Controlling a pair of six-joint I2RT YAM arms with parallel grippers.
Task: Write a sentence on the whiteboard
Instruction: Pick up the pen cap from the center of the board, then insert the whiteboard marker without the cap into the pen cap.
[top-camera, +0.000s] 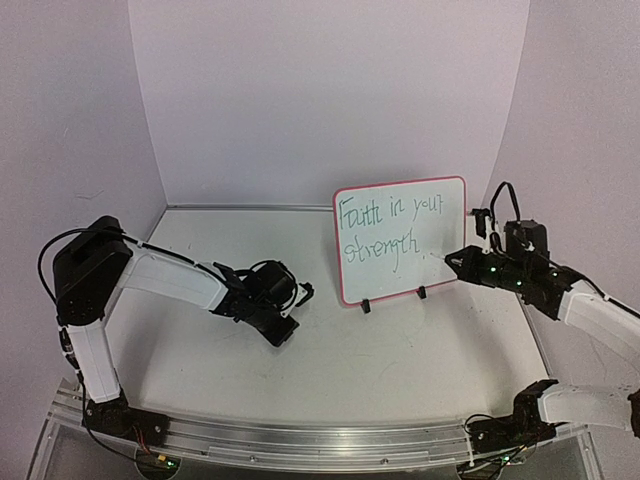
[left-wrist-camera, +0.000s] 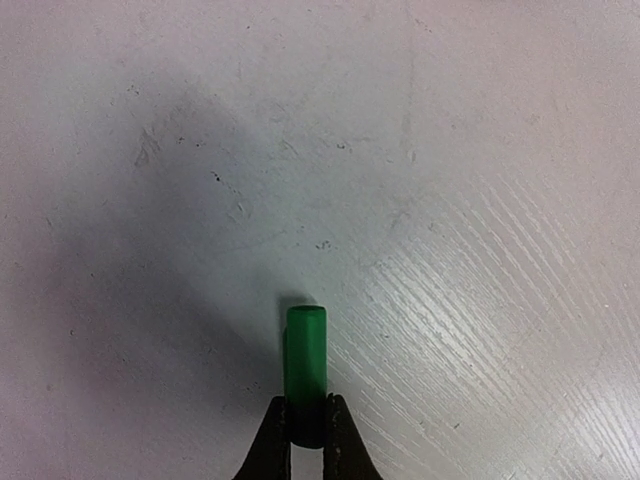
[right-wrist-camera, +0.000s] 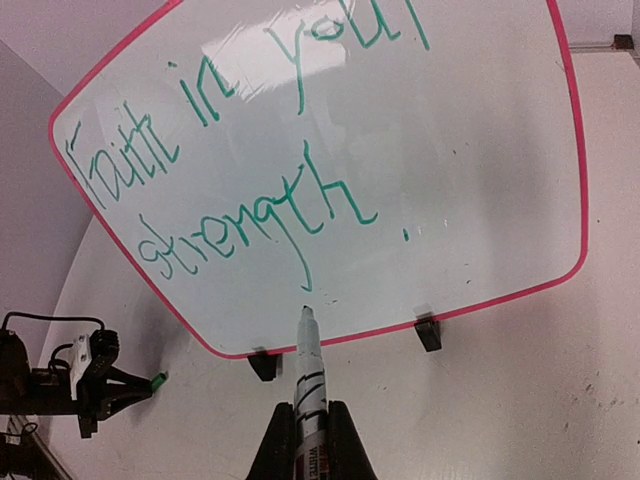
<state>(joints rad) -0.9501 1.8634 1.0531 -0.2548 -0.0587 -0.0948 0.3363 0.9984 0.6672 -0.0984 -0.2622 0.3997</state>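
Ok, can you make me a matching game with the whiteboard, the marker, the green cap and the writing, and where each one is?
Things:
1. whiteboard
2. marker
3. green cap
4. sentence

Places:
A. pinched in the left jaws
B. pinched in the right jaws
C. standing on two black feet
D. written on the board in two lines

Pairs: 1-C, 2-B, 3-A, 4-D

The left gripper (left-wrist-camera: 307, 412) pinches a small green cylinder (left-wrist-camera: 306, 350) over the scuffed white table (left-wrist-camera: 460, 140).
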